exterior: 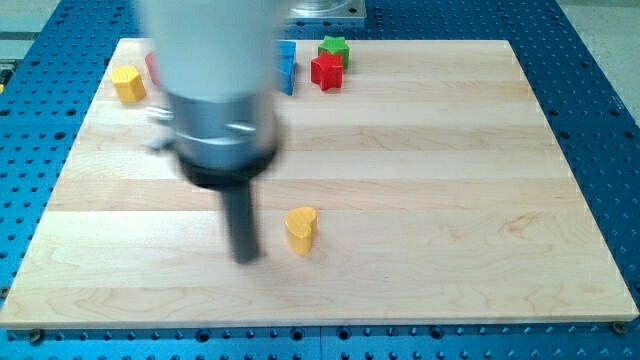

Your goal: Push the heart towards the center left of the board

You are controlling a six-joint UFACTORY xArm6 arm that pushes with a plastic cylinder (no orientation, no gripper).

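A yellow heart block (301, 229) lies on the wooden board (450, 200), a little below and left of its middle. My tip (245, 258) rests on the board just to the view's left of the heart, slightly lower, with a small gap between them. The blurred arm body rises above the tip and hides part of the board's upper left.
A yellow block (128, 84) sits near the top left corner. A blue block (288, 66), a red star-like block (327, 71) and a green block (334, 46) cluster at the top edge. A red block (151, 66) peeks out beside the arm.
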